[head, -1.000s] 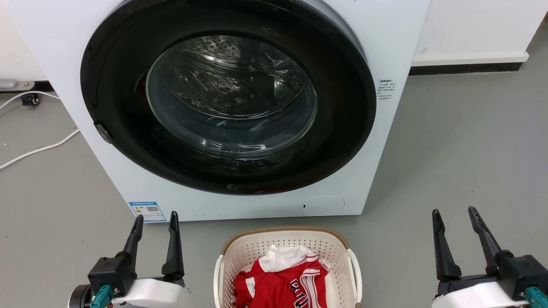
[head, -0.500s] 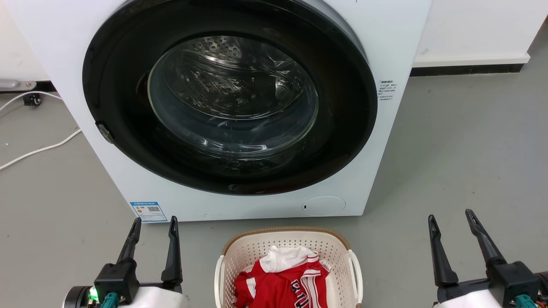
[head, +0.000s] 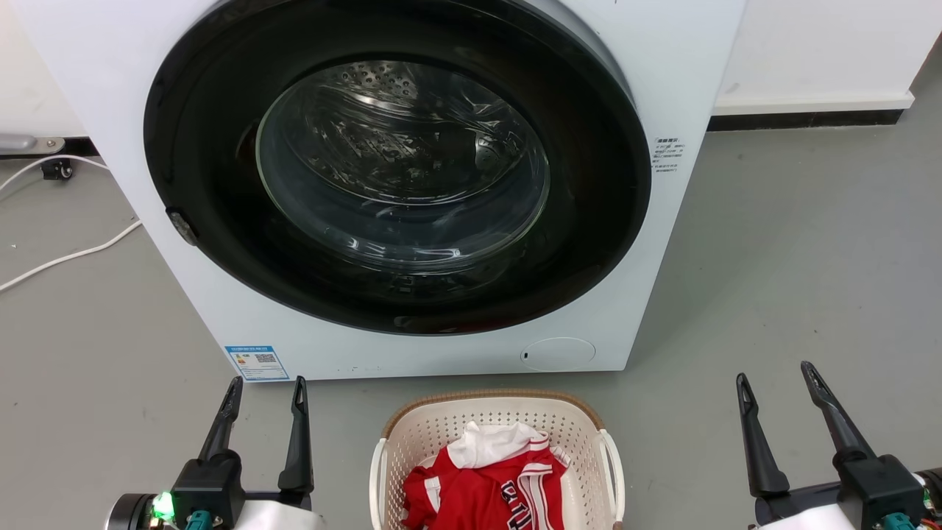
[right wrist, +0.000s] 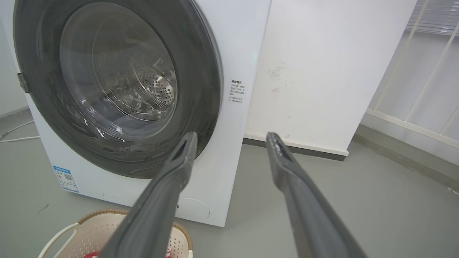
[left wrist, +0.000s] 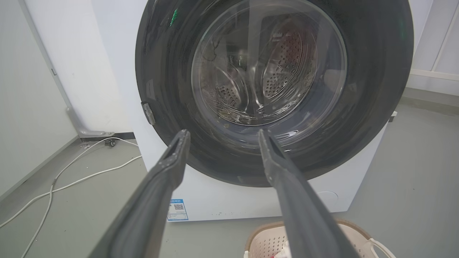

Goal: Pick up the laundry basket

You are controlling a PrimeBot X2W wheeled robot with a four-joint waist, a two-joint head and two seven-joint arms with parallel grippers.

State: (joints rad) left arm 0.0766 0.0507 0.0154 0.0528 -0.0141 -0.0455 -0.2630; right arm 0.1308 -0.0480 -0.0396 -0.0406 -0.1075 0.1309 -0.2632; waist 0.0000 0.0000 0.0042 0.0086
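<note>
Basket check: cream-white perforated plastic laundry basket [head: 487,397] with brown woven rim sits on the floor at 6 o'clock in the head view, red-and-white jersey [head: 478,493] inside, unmoved over the last second. Left gripper [head: 266,380] at 7 o'clock and right gripper [head: 774,369] at 5 o'clock have barely shifted. Both sets of fingers are spread wide, holding nothing, well apart from the white loop handles [head: 617,471]. Reach looks barely begun. Smooth grey floor [head: 809,258]; white front-loading washing machine [head: 331,353] at 12 o'clock; loose white cable [head: 66,258] at 9 o'clock.
</note>
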